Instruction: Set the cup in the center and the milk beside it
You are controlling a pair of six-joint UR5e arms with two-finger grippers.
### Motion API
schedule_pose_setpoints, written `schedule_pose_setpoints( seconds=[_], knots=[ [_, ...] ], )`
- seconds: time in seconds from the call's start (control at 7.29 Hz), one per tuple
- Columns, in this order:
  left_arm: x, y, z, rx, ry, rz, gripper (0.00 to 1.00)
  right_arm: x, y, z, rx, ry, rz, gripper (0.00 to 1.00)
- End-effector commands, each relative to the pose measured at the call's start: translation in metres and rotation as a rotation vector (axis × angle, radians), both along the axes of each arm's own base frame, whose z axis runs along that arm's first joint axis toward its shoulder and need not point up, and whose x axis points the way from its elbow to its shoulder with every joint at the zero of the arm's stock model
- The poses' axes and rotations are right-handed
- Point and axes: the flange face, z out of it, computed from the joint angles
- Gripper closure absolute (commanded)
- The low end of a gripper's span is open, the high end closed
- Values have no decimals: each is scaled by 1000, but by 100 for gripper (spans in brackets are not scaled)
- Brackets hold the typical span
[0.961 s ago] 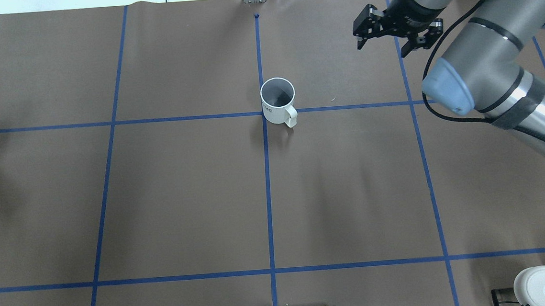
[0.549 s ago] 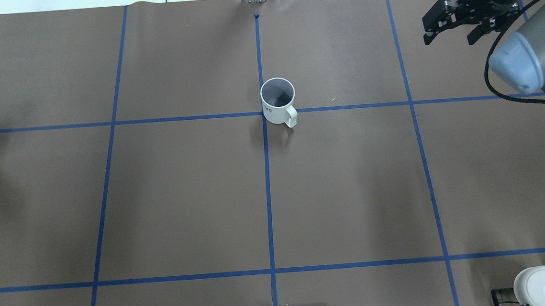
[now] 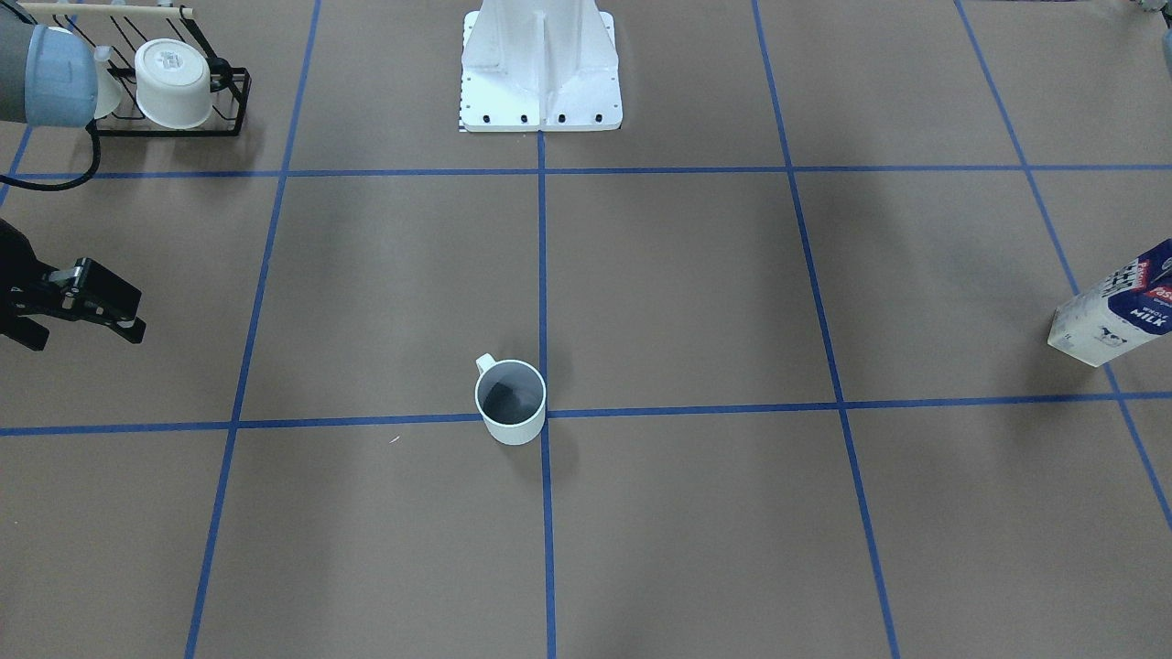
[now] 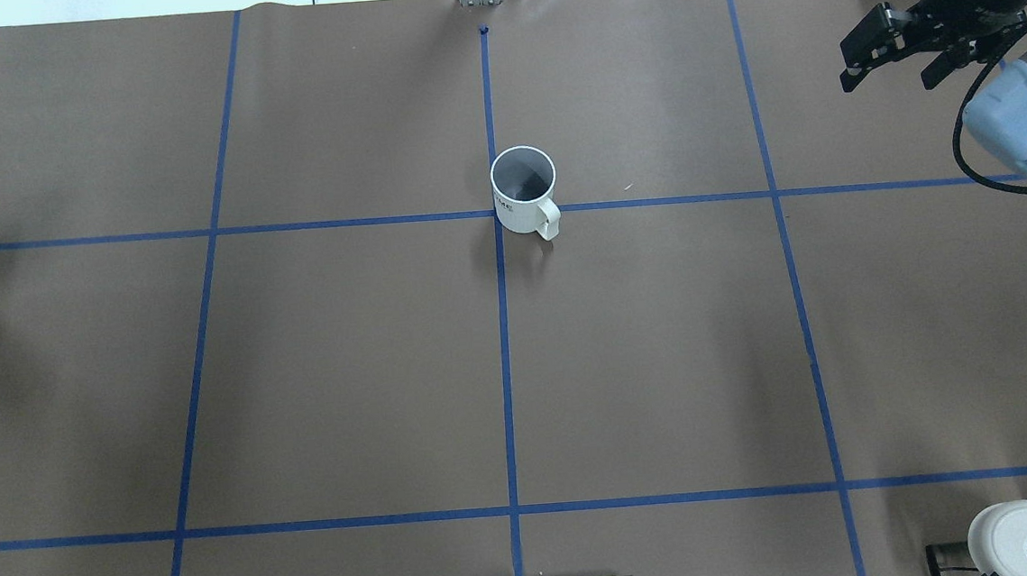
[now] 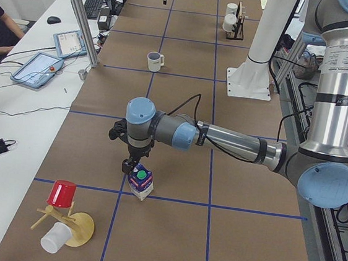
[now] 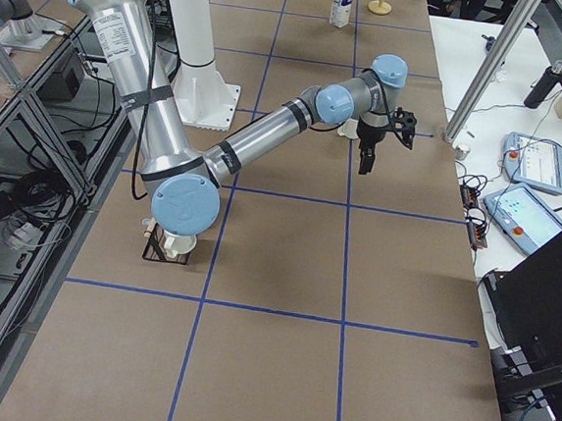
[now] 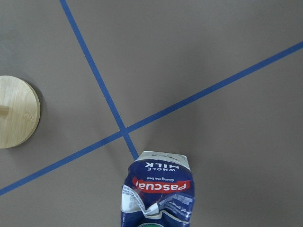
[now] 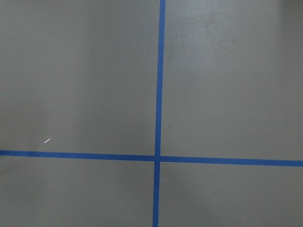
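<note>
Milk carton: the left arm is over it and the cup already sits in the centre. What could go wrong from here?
1. The left gripper hangs right over the milk at its sloped, creased top; a grasp there may slip or tip the tall carton.
2. The milk stands far from the cup, so the carry is long; setting it down too close could knock the cup.

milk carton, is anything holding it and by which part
Nothing is holding it: the left gripper sits at the top of the milk carton, jaws open. The right gripper, jaws open, holds nothing.
</note>
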Motion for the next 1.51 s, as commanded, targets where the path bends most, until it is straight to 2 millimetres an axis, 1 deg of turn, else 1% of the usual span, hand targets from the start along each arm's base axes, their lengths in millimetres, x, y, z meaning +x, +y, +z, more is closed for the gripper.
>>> schedule_pose_setpoints(
  seconds=[0.0, 0.14, 0.27, 0.41, 1.1, 1.24, 1.37],
  knots=[
    [11, -4, 10, -14, -4, 24, 2, -1, -1, 2, 0, 8, 0, 0],
    [15, -11, 15, -4, -15, 29, 2, -2, -2, 1, 2, 7, -1, 0],
    [16, -15, 35, 17, -17, 28, 2, -2, -1, 0, 3, 5, -2, 0],
    [16, -20, 47, 36, -13, 26, 2, -2, -1, 0, 3, 5, -2, 0],
    [22, -19, 48, 31, -5, 33, 2, -1, -1, 2, -1, 6, -1, 0],
    [22, -16, 50, 27, -3, 36, 15, -1, -1, 1, 0, 5, -1, 0],
    [22, -13, 47, 31, -1, 36, 58, -2, -1, 1, 0, 5, -3, 0]
  ],
)
